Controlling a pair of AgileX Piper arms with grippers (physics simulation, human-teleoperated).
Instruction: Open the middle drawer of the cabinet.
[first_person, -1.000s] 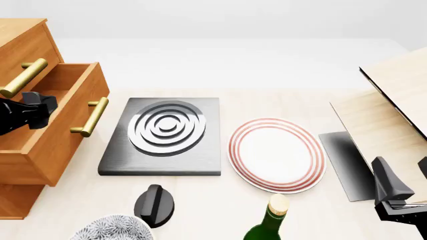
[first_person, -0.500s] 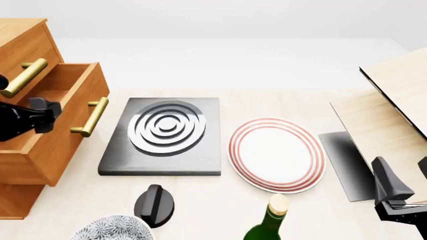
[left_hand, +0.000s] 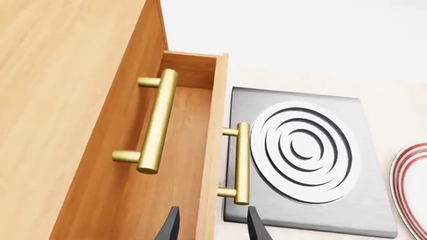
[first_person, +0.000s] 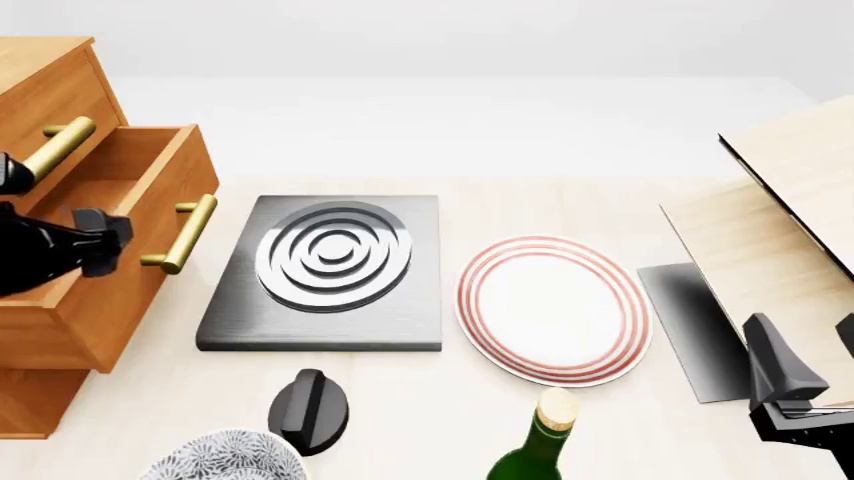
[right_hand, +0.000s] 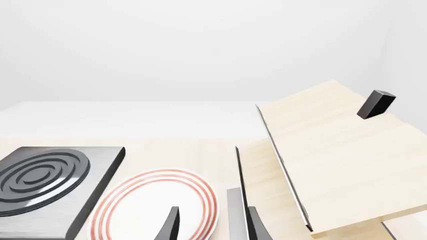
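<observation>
Nearest me on the pale table (first_person: 561, 160) I see the green glass bottle with a cream cap (first_person: 541, 448), a patterned grey-and-white bowl (first_person: 224, 456) and a small black knob (first_person: 311, 408). At the lower right my right gripper (first_person: 801, 375) hangs over the table edge beside a dark grey flat sheet (first_person: 694, 325); in its wrist view the two black fingertips (right_hand: 170, 225) stand apart with nothing between them.

Further out lie the white round plate with red rings (first_person: 554, 310) and, just to its left, the dark grey square hob with concentric rings (first_person: 327, 270).

At the left, my left gripper (first_person: 94, 242) sits at the front panel of the middle drawer (first_person: 127, 255), an orange-brown wooden box with a brass bar handle (first_person: 183, 232), which stands pulled out from the tall orange-brown wooden cabinet (first_person: 47, 85). In the left wrist view the fingers (left_hand: 253, 225) are apart, straddling the drawer's front board, not gripping the handle.

Far right, pale light-wood boards (first_person: 794, 190) lean up.
</observation>
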